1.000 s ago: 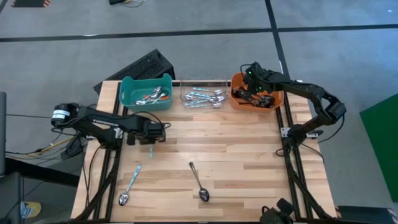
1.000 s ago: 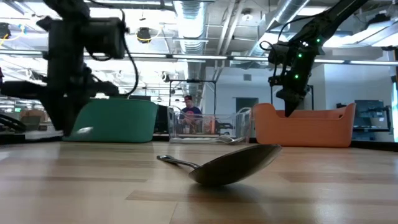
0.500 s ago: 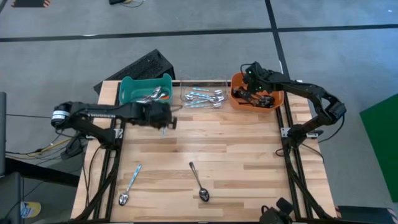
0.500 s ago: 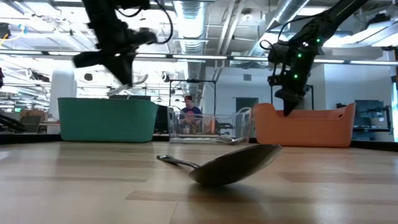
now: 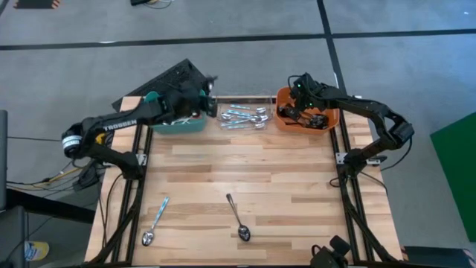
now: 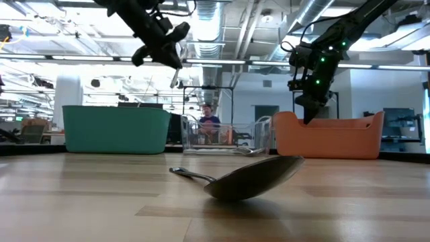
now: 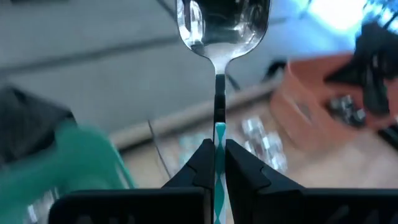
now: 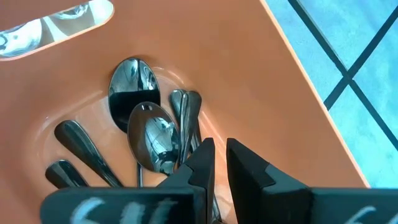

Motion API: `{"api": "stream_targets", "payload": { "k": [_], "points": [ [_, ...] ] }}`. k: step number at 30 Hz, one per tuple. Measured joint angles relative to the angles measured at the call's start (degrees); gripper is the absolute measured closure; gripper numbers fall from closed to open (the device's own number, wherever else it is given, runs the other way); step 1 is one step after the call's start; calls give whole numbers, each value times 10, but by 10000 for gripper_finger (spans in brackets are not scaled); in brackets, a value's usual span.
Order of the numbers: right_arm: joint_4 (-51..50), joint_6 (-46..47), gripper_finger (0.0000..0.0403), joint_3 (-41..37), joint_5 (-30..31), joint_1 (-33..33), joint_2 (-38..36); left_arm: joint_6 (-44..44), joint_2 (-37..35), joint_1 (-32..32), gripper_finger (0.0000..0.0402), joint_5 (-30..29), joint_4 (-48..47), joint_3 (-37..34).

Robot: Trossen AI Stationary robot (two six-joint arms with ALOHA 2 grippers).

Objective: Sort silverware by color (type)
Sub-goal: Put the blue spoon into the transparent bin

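Observation:
My left gripper (image 5: 206,94) is shut on a teal-handled spoon (image 7: 222,25) and hangs in the air over the right end of the teal bin (image 5: 178,125), close to the clear bin (image 5: 242,115), which holds teal-handled spoons. My right gripper (image 5: 300,109) stands inside the orange bin (image 5: 329,121), its fingers (image 8: 219,155) a narrow gap apart above several dark spoons (image 8: 149,134), with nothing between them. On the near part of the table lie a teal-handled spoon (image 5: 156,221) and a dark-handled spoon (image 5: 238,218). My left gripper pinches the spoon's thin teal-striped handle (image 7: 219,132) between its two fingers. The handle runs along the fingers, and the shiny bowl (image 7: 224,22) sticks out beyond their tips. The spoon is lifted clear of table and bins, held in the air.
The three bins stand in a row along the table's far edge. A black object (image 5: 169,77) lies just behind the teal bin. In the low view a person (image 6: 208,121) shows in the room beyond the clear bin.
My left gripper has risen from the middle left of the table and swung toward the far edge, over the teal bin and toward the clear bin. It has rolled and tipped up on the way, keeping the spoon in its shut fingers.

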Motion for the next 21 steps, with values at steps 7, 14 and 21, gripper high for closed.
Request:
{"api": "stream_targets", "payload": {
  "k": [7,14,21],
  "points": [
    [0,24,339,0,0,0,0,113,9,69,397,51,152,1],
    [0,68,339,0,0,10,0,133,92,99,397,139,251,1],
    [0,93,339,0,4,39,0,142,186,112,397,236,273,27]
  ]
}}
